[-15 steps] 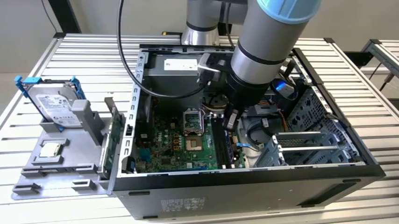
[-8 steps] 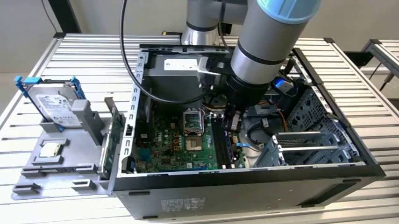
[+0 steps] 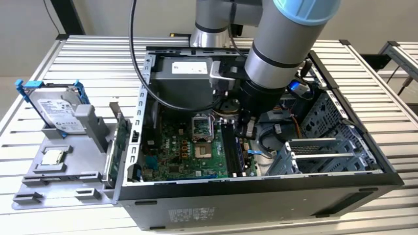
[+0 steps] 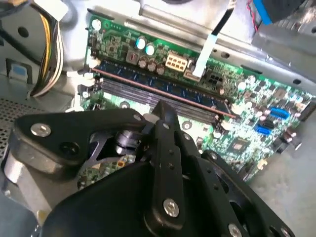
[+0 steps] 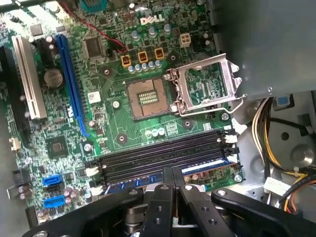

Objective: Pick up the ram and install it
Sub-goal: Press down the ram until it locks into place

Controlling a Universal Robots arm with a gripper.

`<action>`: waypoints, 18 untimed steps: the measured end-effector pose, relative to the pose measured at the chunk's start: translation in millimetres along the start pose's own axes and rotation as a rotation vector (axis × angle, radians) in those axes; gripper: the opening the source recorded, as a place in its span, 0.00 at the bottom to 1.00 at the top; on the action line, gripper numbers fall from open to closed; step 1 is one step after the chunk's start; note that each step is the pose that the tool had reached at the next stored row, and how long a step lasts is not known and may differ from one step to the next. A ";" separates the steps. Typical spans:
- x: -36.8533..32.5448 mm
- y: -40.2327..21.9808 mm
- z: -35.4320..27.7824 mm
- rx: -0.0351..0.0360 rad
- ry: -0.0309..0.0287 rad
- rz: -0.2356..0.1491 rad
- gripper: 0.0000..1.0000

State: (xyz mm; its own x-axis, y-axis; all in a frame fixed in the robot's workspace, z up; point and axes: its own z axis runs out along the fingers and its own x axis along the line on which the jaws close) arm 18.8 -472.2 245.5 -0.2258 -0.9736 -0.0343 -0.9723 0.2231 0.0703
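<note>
I am looking down into the open computer case [image 3: 261,191] sitting on the slatted worktop [image 3: 98,54], with the arm reaching inside it. The hand [image 5: 172,174] is hovering right over the memory slots [image 5: 163,155] on the green motherboard [image 5: 118,113]; its two black fingers [image 4: 165,116] are pressed together at the tips and gripping nothing. The ram [image 4: 163,89] is sitting upright in a slot at the edge of that bank, running its whole length, with its row of black chips facing out in the second wrist view; the fingertips are just beside its top edge. In the first wrist view I am seeing the processor socket [image 5: 148,98] with its metal latch frame [image 5: 207,84] swung open. Outside the case, on the exterior view's left, a grey tray [image 3: 65,181] is carrying the hard drive [image 3: 58,112] and a small square processor chip [image 3: 52,156].
</note>
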 end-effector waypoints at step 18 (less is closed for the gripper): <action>0.4 -2.8 13.1 0.0279 0.0023 -0.141 0.00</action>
State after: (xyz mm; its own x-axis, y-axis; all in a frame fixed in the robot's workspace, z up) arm 20.6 -472.6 232.2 -0.0866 -0.9955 -0.0395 -0.9957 0.0852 0.0373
